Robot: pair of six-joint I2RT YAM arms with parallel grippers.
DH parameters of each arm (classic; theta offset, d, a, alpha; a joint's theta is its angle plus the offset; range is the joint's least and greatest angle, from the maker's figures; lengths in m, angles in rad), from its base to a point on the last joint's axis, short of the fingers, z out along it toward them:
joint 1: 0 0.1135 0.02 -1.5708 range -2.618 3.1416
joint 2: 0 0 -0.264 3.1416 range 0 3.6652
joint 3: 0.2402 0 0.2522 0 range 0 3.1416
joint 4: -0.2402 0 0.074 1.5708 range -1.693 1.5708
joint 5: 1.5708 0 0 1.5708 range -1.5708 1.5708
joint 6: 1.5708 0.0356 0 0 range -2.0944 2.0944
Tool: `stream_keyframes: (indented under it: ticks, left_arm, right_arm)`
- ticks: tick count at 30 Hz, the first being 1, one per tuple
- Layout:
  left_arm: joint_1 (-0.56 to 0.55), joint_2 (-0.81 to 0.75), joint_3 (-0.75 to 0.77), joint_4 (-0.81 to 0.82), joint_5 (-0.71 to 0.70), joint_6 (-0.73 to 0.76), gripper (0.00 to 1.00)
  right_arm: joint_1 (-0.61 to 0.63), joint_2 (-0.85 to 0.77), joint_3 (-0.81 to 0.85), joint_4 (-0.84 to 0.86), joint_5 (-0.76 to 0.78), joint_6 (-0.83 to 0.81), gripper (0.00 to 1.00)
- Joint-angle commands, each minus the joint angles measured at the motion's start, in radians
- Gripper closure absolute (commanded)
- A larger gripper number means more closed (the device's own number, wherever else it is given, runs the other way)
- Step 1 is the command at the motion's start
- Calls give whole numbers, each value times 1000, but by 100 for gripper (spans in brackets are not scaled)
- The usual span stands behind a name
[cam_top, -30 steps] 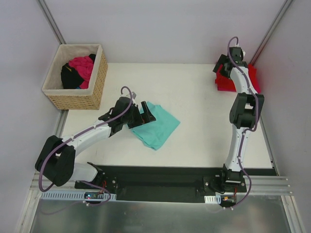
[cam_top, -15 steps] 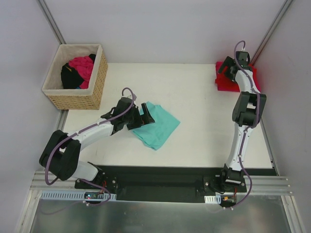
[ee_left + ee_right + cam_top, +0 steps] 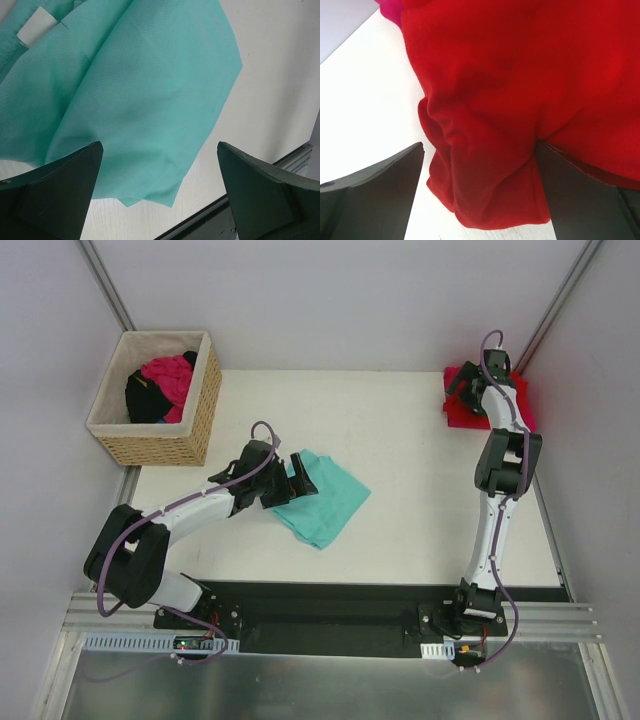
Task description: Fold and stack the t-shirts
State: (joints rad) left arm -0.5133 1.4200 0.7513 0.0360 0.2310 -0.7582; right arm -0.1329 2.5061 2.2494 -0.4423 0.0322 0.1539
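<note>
Left claw (image 3: 160, 145) apart over teal t-shirt (image 3: 150, 90), right claw (image 3: 479, 145) apart over red t-shirt (image 3: 520, 75)

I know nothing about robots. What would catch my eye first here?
A teal t-shirt lies mid-table, the open left gripper at its edge. A red t-shirt sits far right, the open right gripper at it. A wicker basket of clothes stands far left.

Bare table (image 3: 410, 455) between teal t-shirt (image 3: 330, 505) and red t-shirt (image 3: 458, 413), basket (image 3: 160, 445) blocking far-left corner
</note>
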Motion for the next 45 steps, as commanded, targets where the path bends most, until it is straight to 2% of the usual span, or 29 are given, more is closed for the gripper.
stream_keyframes:
  ticks: [1, 3, 4, 8, 11, 15, 19, 25, 32, 38, 42, 45]
  left_arm:
    - [12, -7, 11, 2, 18, 5, 1]
    - [12, -19, 8, 2, 16, 5, 1]
    - [12, -24, 2, 2, 16, 3, 1]
    - [13, -50, -10, 2, 8, 0, 1]
    - [13, -65, -21, 4, 5, -4, 1]
    - [13, -82, -30, 5, 19, -12, 1]
    - [13, -118, -50, 5, 16, -23, 1]
    - [12, -200, -98, 5, 7, -33, 1]
    - [12, -308, -153, 1, 8, -50, 1]
    - [9, -375, -196, -15, 13, -61, 1]
    - [10, -397, -196, -31, 33, -12, 1]
    - [7, -447, -173, -59, 68, -21, 1]
  right_arm:
    - [7, 22, 9, -169, -12, 91, 3]
    - [3, 10, -1, -179, -23, 127, 3]
    - [4, 11, 13, -205, -81, 145, 3]
    - [38, 10, 67, -292, -63, 134, 4]
    - [55, -62, -52, -262, -101, 182, 3]
    - [114, -202, -378, -159, -83, 234, 3]
    - [170, -344, -598, -43, -63, 279, 3]
    - [249, -455, -743, -4, -61, 280, 3]
    - [354, -628, -1002, 57, 3, 300, 3]
    - [392, -774, -1061, 44, 58, 288, 3]
    - [406, -865, -987, -37, 98, 227, 3]
    - [447, -972, -923, -81, 191, 181, 4]
